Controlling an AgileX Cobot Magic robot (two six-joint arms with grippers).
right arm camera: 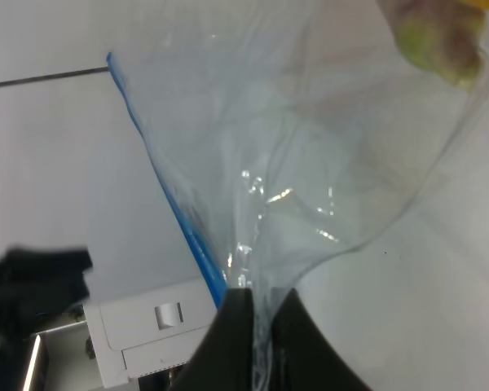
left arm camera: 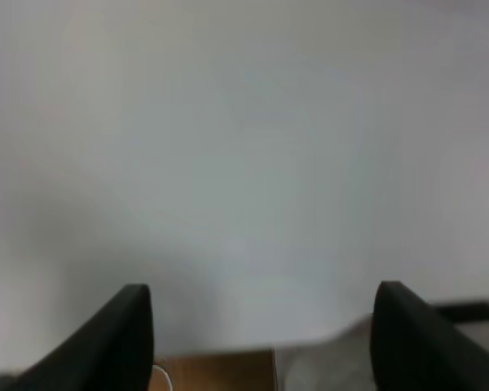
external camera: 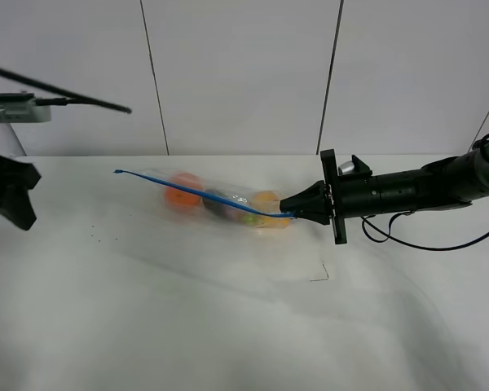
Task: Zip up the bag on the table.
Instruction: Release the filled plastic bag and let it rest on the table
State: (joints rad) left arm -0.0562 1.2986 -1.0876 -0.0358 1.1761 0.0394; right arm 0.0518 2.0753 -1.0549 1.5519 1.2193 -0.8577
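The clear bag (external camera: 220, 199) lies on the white table (external camera: 187, 318), its blue zipper strip (external camera: 191, 192) running from far left to near right. An orange (external camera: 182, 190), a dark eggplant (external camera: 222, 201) and a yellow pear (external camera: 266, 204) show through it. My right gripper (external camera: 292, 213) is shut on the strip's right end and holds it slightly lifted. In the right wrist view the gripper (right arm camera: 259, 314) pinches the plastic beside the blue strip (right arm camera: 175, 204). My left gripper (external camera: 4, 195) is at the table's far left, well away from the bag. Its fingers (left arm camera: 130, 334) stand wide apart and empty.
A small dark mark (external camera: 319, 273) lies on the table in front of the right gripper. A black cable (external camera: 424, 243) hangs under the right arm. Grey and black parts of my left arm show at upper left. Panelled wall behind.
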